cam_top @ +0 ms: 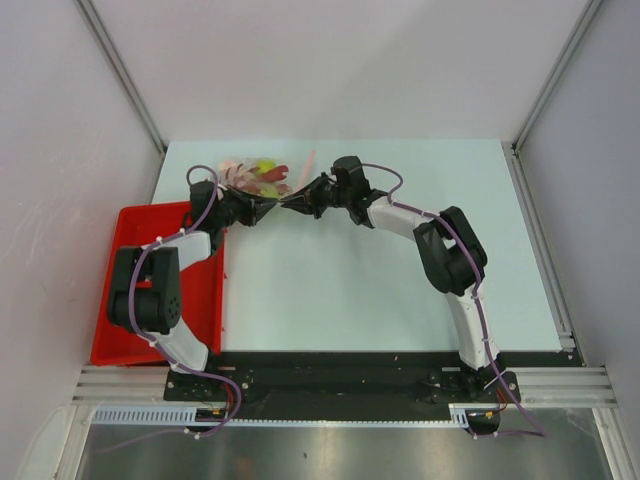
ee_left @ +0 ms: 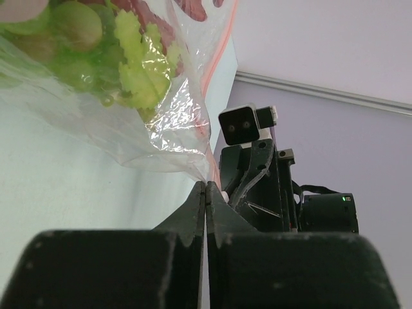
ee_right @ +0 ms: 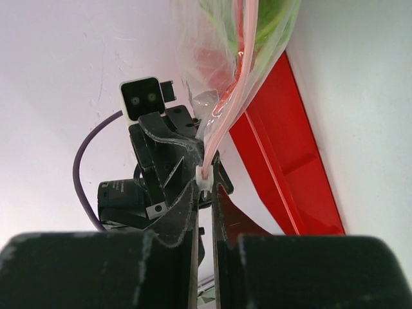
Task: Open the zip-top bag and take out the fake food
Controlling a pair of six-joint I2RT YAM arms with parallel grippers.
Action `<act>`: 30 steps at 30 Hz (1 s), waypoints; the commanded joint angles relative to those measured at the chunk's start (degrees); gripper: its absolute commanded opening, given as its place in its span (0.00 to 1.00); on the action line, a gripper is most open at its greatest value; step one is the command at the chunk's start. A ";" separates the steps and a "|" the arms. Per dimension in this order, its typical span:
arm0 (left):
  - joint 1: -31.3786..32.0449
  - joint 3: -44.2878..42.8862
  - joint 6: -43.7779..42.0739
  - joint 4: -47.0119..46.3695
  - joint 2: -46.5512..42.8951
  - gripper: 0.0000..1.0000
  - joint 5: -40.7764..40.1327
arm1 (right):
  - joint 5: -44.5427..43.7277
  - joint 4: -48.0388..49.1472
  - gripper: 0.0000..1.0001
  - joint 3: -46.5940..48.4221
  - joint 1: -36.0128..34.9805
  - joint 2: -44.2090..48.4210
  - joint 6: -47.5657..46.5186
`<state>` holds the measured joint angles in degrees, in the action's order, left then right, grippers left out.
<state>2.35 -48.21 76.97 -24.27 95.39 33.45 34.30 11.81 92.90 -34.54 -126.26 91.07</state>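
The pale bench (cam_top: pixel 380 280) fills most of my top view, with a red tray (cam_top: pixel 135 222) lying along its left edge. The left arm (cam_top: pixel 150 285) rises over that tray and the right arm (cam_top: pixel 450 250) bends in from the other side. The two meet tip to tip in the far-left part of the bench.

The zip-top bag (cam_top: pixel 255 178) sits just past the tray's far corner, its near corner held where the two tips meet. I cannot tell whether its body rests on the surface. The fake food (cam_top: pixel 262 176) is inside it, and through the film I make out green grapes (ee_left: pixel 77 26), a frilly leaf (ee_left: pixel 138 58) and something red.

The left pincer (ee_left: pixel 206 193) has its jaws pressed flat together on a thin corner of the bag's film. The right pincer (ee_right: pixel 205 193) is almost closed, with only a slit between the jaws. It nips a small white tab (ee_right: pixel 204 177) at the end of the pink zip strip (ee_right: pixel 248 26).
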 commanded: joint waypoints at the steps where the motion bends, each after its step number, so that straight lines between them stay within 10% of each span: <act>1: 0.55 -2.33 -1.73 -0.78 -1.61 0.00 1.53 | -1.08 -0.12 0.00 1.84 0.44 0.04 -0.27; 28: 0.72 -1.45 -2.70 -1.83 -2.94 0.00 3.72 | 0.24 -7.16 0.00 19.61 12.84 -13.15 -11.53; 30: 1.86 -2.85 -3.23 -3.58 -1.01 0.15 6.78 | -0.38 -4.71 0.00 15.15 11.87 -10.78 -9.43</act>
<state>2.83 -48.34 75.81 -24.97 93.36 36.12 33.32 4.60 109.73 -21.08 -141.01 81.21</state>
